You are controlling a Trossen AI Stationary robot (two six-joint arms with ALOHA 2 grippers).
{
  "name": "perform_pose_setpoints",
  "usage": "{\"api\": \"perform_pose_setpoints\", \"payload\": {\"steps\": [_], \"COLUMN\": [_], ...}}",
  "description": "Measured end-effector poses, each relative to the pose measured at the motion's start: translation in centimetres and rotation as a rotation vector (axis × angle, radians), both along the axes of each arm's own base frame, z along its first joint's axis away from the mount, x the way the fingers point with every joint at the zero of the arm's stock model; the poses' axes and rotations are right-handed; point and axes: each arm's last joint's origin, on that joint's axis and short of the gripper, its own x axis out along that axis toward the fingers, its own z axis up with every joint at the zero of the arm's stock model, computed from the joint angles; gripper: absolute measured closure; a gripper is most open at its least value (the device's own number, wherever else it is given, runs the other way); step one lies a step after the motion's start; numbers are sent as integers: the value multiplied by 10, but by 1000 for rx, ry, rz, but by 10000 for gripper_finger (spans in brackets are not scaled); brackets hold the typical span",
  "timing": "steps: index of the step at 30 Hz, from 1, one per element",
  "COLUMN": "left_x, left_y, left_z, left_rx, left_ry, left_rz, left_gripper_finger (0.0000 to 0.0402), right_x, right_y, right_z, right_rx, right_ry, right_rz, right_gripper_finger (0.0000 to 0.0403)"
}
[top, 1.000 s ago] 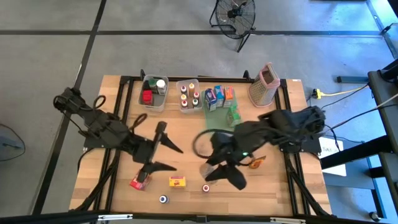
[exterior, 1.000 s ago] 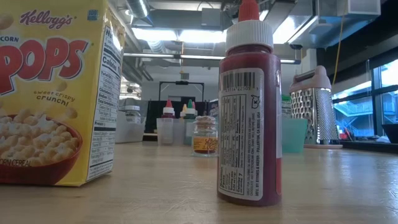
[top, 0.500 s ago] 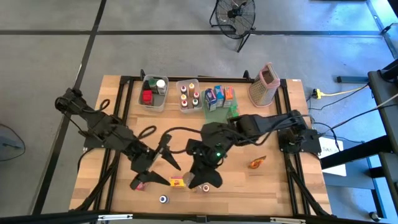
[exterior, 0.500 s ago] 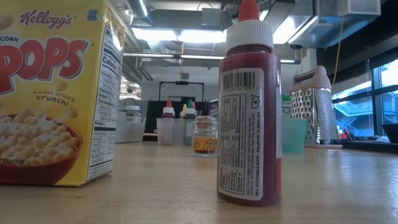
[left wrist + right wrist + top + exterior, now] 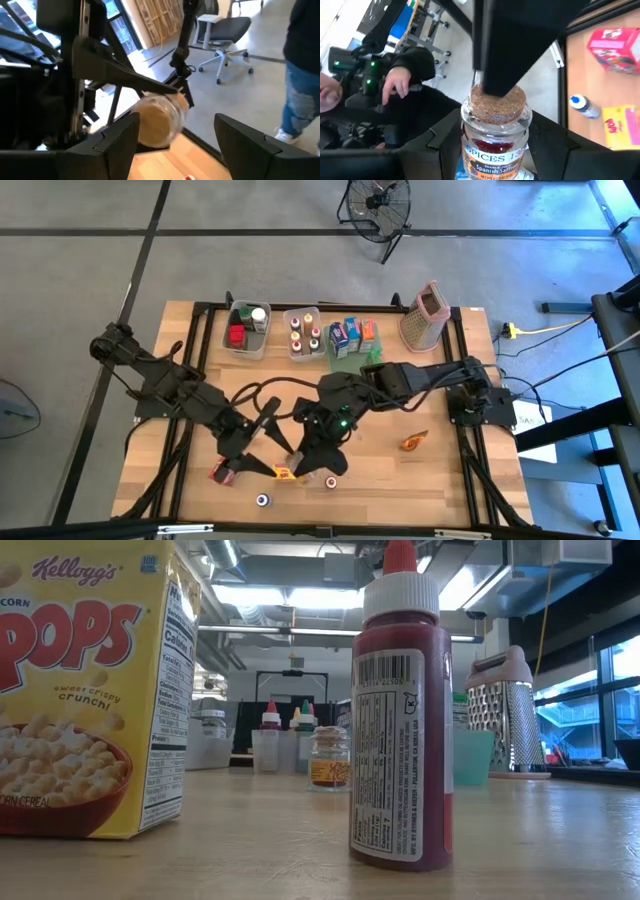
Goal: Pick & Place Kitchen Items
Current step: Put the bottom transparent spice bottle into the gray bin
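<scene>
A small glass saffron jar (image 5: 495,135) with a cork top hangs over the table's near middle in my right gripper (image 5: 500,142), which is shut on it (image 5: 305,458). Its cork end points at my left gripper (image 5: 268,442). In the left wrist view the jar (image 5: 159,121) shows beyond my left gripper (image 5: 172,135), whose fingers stand open. On the table below lie a red carton (image 5: 225,472), a yellow carton (image 5: 287,472), a red-capped jar (image 5: 330,480) and a blue-capped one (image 5: 262,500). My right gripper pinches the jar's glass sides (image 5: 467,137) between its two fingers, just below the cork. The jar is lifted clear of the table, cork end away from the wrist. My left gripper has a finger (image 5: 512,55) right at the cork (image 5: 495,107); whether it touches, I cannot tell.
Two clear bins (image 5: 245,330) (image 5: 305,335) and a green tray (image 5: 355,345) of cartons line the far edge, with a box grater (image 5: 425,315) beside them. An orange packet (image 5: 413,442) lies at the right. A person (image 5: 305,65) stands beyond the table.
My right gripper has carried the jar toward the table's left, sinking a little and rolling, until it faces my left gripper. My left gripper has turned toward it and come slightly nearer the front edge. Neither has opened or shut.
</scene>
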Motion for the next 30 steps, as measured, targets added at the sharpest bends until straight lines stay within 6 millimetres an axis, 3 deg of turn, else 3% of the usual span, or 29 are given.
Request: {"api": "perform_pose_setpoints", "payload": {"steps": [10,30], "left_x": [0,6], "left_y": [1,6], "left_z": [-1,-8], "left_rx": [50,109], "left_ry": [-15,13], "left_rz": [-21,-87], "left_gripper_finger": [149,148], "right_x": [20,24], "right_y": [-1,-11], "right_z": [-14,-13], "right_rx": [38,55], "right_ry": [-7,-20], "right_rz": [4,9], "right_gripper_finger": [215,215]}}
